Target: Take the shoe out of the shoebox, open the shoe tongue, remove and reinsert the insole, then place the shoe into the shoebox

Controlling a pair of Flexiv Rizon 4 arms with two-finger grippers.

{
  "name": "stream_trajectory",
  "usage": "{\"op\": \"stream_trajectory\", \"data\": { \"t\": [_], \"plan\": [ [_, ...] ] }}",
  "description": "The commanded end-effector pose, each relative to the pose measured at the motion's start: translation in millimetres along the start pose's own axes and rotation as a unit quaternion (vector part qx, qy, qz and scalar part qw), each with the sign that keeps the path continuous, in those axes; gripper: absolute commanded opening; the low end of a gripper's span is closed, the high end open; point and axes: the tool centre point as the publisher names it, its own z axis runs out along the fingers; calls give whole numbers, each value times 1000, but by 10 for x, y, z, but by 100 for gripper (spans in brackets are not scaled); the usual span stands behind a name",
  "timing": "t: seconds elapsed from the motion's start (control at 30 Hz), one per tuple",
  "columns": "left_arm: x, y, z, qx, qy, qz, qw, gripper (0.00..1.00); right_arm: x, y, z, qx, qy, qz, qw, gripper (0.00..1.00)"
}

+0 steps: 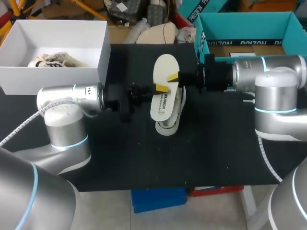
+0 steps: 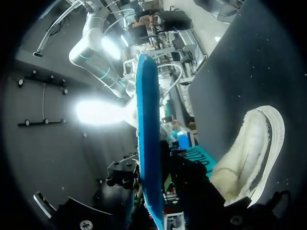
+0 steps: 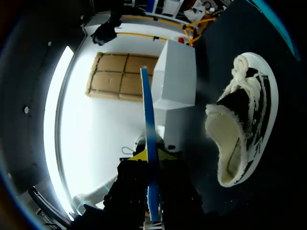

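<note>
A pale insole (image 1: 166, 64) with a blue underside (image 2: 148, 143) hangs flat above the table's middle. My right gripper (image 1: 173, 76) comes in from the right and is shut on its edge. In the right wrist view, its yellow tips (image 3: 151, 155) sit on either side of the thin blue sheet (image 3: 146, 120). My left gripper (image 1: 161, 88) meets the insole's opposite edge from the left. Under the insole, the fleece-lined shoe (image 1: 170, 125) lies on the black mat (image 1: 144, 158), seen beside the insole in both wrist views (image 2: 249, 153) (image 3: 240, 129).
The white shoebox (image 1: 57, 74) stands at the back left with another shoe (image 1: 55, 60) inside. A teal box (image 1: 244, 28) stands at the back right. The mat's front edge runs well in front of both grippers.
</note>
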Motion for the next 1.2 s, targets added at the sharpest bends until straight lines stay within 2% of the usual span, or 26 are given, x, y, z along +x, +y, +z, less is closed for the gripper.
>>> {"op": "stream_trajectory", "data": {
  "t": [0.03,0.07,0.1,0.13,0.23,0.27,0.3,0.47,0.73,0.9,1.07,1.2],
  "plan": [
    [21,16,16,7,-2,3,1000,29,-1,-3,13,-1,-1,0,1000,0],
    [18,17,21,8,-2,3,1000,27,-1,-3,13,-1,-1,0,1000,0],
    [15,20,27,9,-2,4,1000,17,-1,-3,13,-1,-1,0,1000,0],
    [14,23,33,9,-1,5,1000,0,-1,-3,13,-1,-1,0,1000,0],
    [10,21,51,11,2,7,1000,0,-1,-3,13,-1,-1,0,1000,0],
    [5,13,56,12,2,6,1000,0,0,-1,-1,-6,-1,1,1000,40],
    [0,3,57,12,2,5,1000,0,2,0,-15,-14,-2,3,1000,100],
    [-46,-75,-3,0,20,-5,1000,0,16,-7,-105,-44,-39,-5,998,100],
    [-96,-267,-210,-40,84,-33,995,0,-171,-191,-380,-72,-124,2,990,100],
    [-125,-485,-299,-33,115,-76,990,0,-231,-355,-572,-86,-166,6,982,100],
    [-155,-664,-359,-22,131,-176,975,0,-217,-507,-794,-110,-199,-3,974,100],
    [-166,-759,-397,-4,141,-211,967,0,-209,-522,-816,-111,-203,-5,973,100]
  ]
}}
